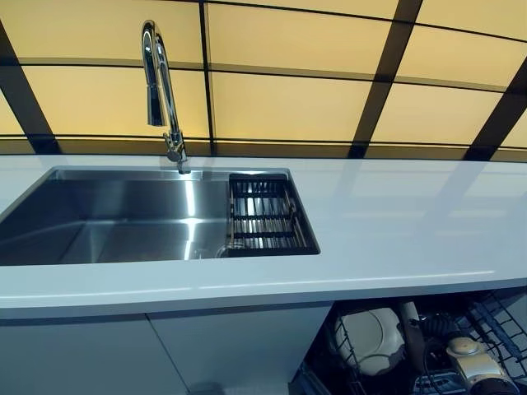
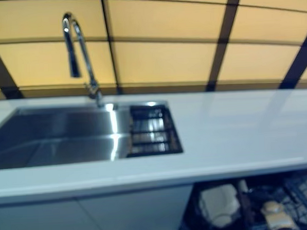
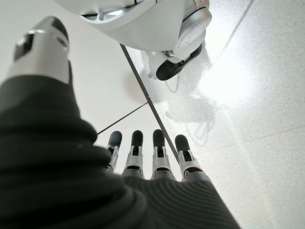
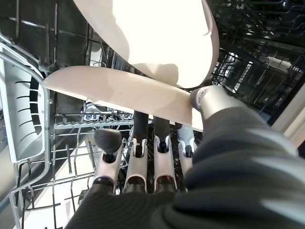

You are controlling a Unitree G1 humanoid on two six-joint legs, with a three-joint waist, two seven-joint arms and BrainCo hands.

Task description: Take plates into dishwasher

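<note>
The open dishwasher sits under the counter at the lower right, and its wire rack (image 1: 496, 319) holds a white plate (image 1: 370, 337) standing on edge. In the right wrist view my right hand (image 4: 138, 162) is inside the rack (image 4: 62, 157). Its fingers (image 4: 161, 129) reach under the rim of a white plate (image 4: 114, 88) and its thumb (image 4: 206, 97) lies on the rim's other side, pinching it. A second white plate (image 4: 157, 33) stands just behind it. My left hand (image 3: 143, 162) hangs beside me above the floor, fingers straight and empty.
A steel sink (image 1: 49, 239) with a tall chrome faucet (image 1: 160, 90) is set in the white countertop (image 1: 395, 222). A black drainer basket (image 1: 268, 216) sits at the sink's right end. White cabinet doors (image 1: 123, 354) are below the sink, left of the dishwasher.
</note>
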